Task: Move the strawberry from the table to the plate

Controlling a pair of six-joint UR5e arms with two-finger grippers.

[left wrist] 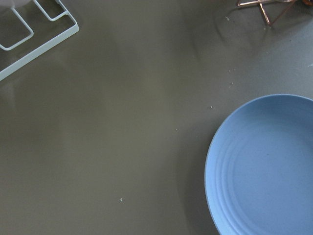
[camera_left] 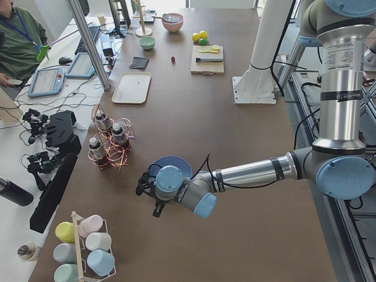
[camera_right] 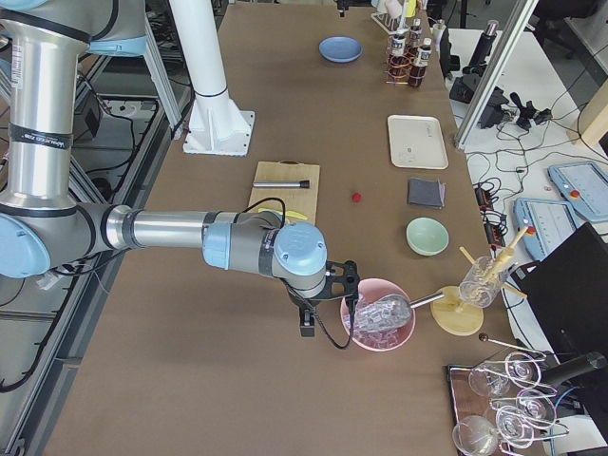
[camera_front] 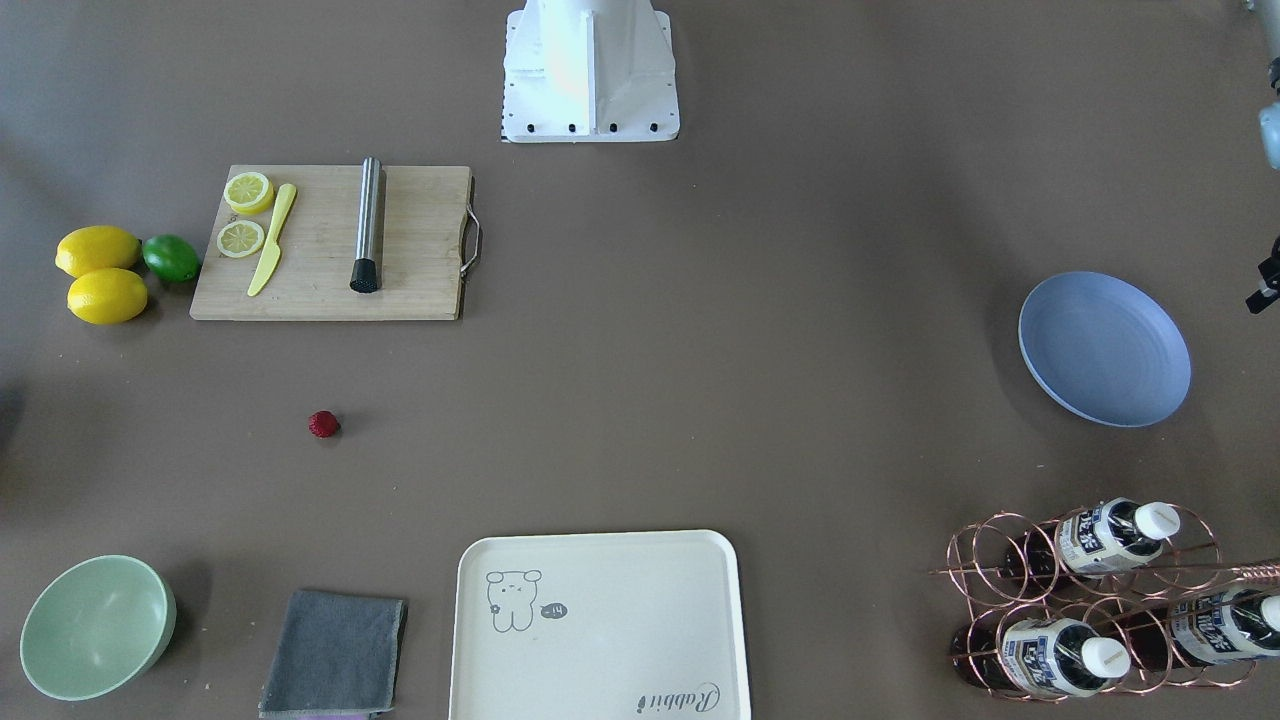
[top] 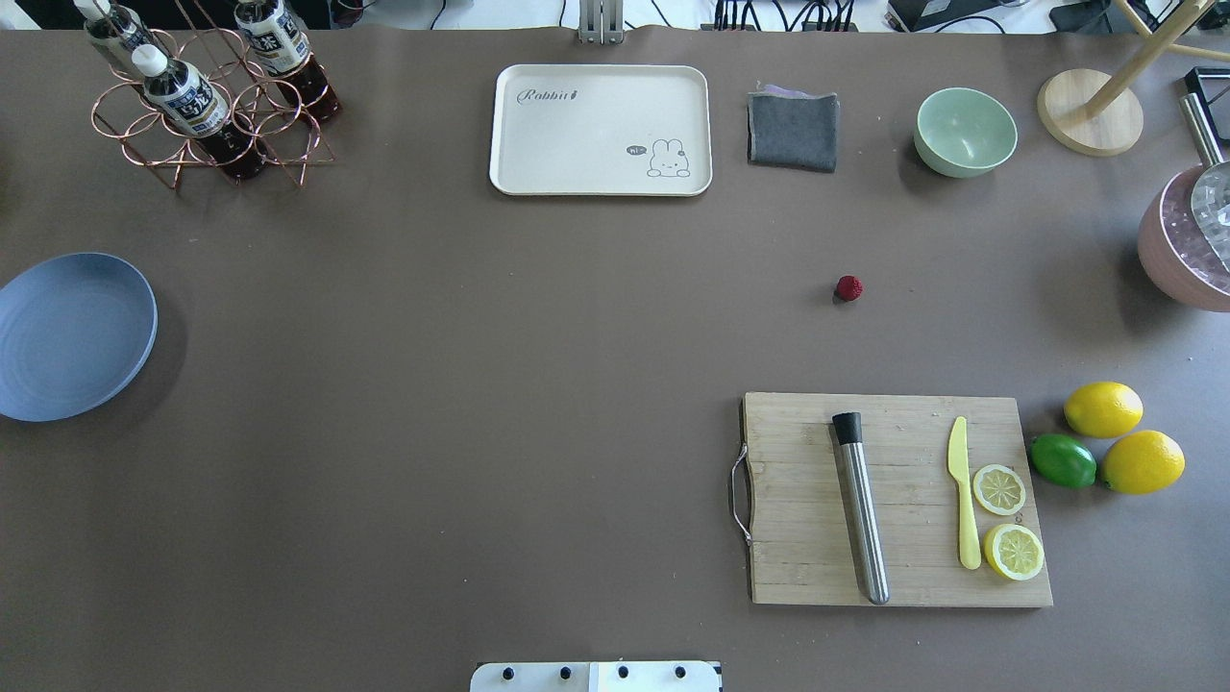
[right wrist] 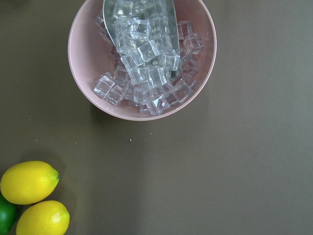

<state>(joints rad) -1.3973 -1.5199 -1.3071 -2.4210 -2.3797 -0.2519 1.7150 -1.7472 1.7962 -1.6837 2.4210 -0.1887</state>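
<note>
Overhead: strawberry (top: pixel 848 288) sits on bare table (top: pixel 480 384), just past the board's (top: pixel 894 500) far edge.

Right side: right gripper (camera_right: pixel 328 302), the nearer one, hangs off the board's right end; it is open.

Left side: left gripper (camera_left: pixel 148 197) is beside the plate (camera_left: pixel 176 165), well apart from the board, likewise open.

1 strawberry (camera_front: pixel 323 424), 1 plate (camera_front: pixel 1104 349), 2 whole lemons (camera_front: pixel 97 250), 1 lime (camera_front: pixel 171 258), 2 cut lemon pcs (camera_front: pixel 248 192), 1 board (camera_front: pixel 420 250), 1 knife (camera_front: pixel 272 242), 1 steel muddler (camera_front: pixel 368 225), 1 tray (camera_front: pixel 620 600), 1 cloth (camera_front: pixel 335 652), 1 grn bowl (camera_front: pixel 95 625), 3 bottles (camera_front: pixel 1100 538), 1 pink bowl (right wrist: pixel 88 78) w/ ice
</note>
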